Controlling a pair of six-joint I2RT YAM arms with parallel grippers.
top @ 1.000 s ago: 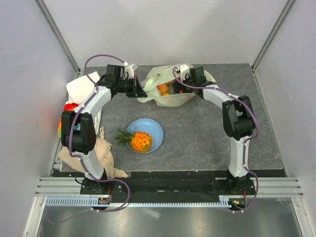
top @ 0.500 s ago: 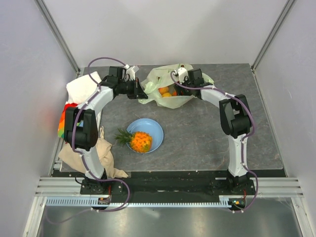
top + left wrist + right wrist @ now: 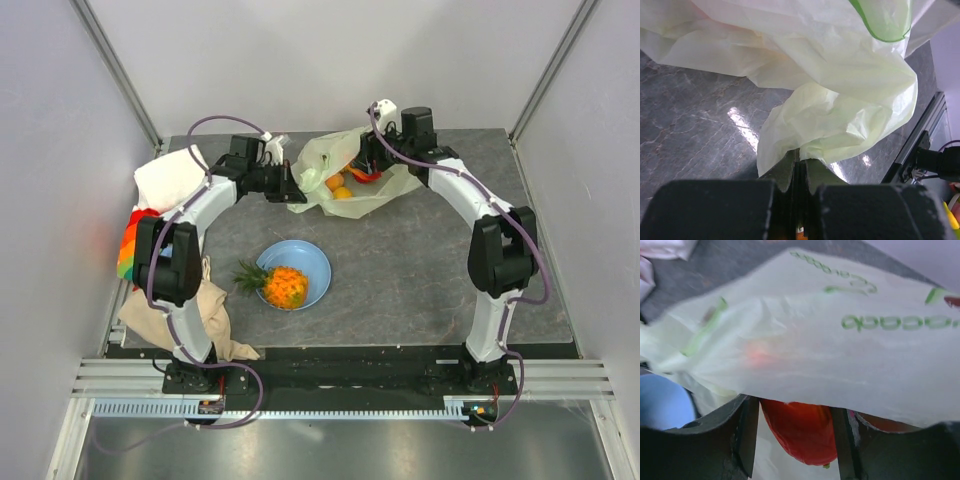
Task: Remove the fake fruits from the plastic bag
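1. My left gripper [image 3: 799, 161] is pressed together on a crumpled fold of the thin, translucent pale yellow-green plastic bag [image 3: 840, 95]. The film bunches right at the fingertips [image 3: 785, 172], and I see no gap between the jaws.
2. Seen from above, that pinch is on the bag's left side. The bag lies by the far edge of the dark grey stone-patterned table [image 3: 420, 270], near the middle of that edge.
3. My right gripper [image 3: 796, 415] is closed around a glossy red pepper-like plastic piece [image 3: 802, 440]. A black finger [image 3: 747, 430] sits against each side of it.
4. The red piece hangs just under a printed flap of the bag, which drapes over my right fingers. From above it is at the bag's right side, near the mouth.
5. Two round yellow-orange plastic fruits [image 3: 338, 186] lie touching each other inside the open bag, between my two grippers.
6. The orange plastic pineapple [image 3: 286, 288] lies on its side on the round light-blue plate [image 3: 315, 255]. Its green leafy crown reaches over the plate's left rim. The plate sits well apart from the bag, towards the near edge.
7. A white cloth [image 3: 165, 180] is at the far-left corner and a beige cloth [image 3: 205, 315] at the near-left corner.
8. A rainbow-coloured thing [image 3: 130, 247] sits on the left edge between them. I cannot tell what it is.
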